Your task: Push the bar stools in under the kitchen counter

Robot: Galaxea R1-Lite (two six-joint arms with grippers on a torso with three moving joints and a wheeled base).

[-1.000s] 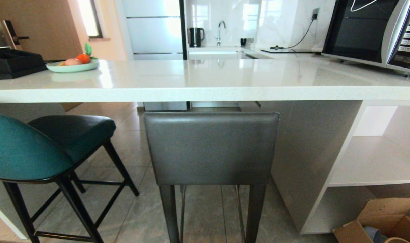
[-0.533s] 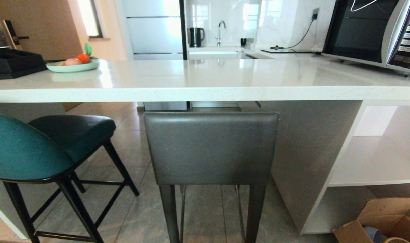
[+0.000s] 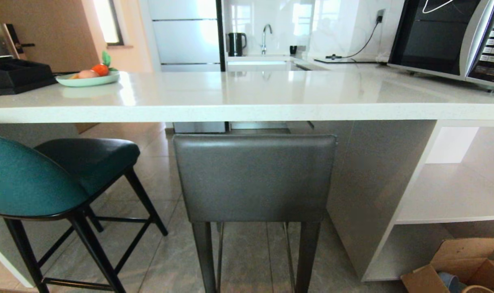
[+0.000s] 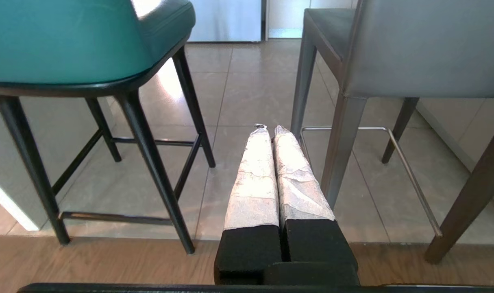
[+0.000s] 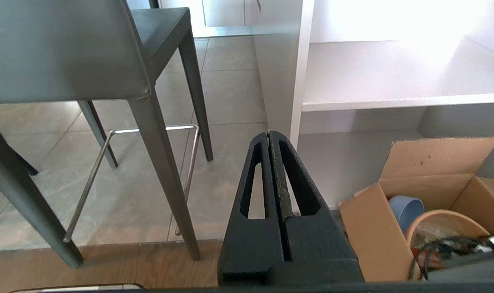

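Left gripper [image 4: 267, 129]: I see jaws pressed together, holding nothing, low between stools. Right gripper [image 5: 269, 133]: jaws closed too, empty, beside cardboard box [image 5: 427, 179]. Grey stool [image 3: 254, 179] dead centre, back just below counter [image 3: 247, 106] edge. Teal stool [image 3: 31, 179] to left, angled, seat partly under counter.

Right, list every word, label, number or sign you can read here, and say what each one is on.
Nothing can be read with confidence.
Microwave keypad: rows of buttons with marks, too small to read.
Microwave door: a white curved line, no letters.
Cardboard box: no print visible.
Grey stool, teal stool, counter, kettle: no labels seen.
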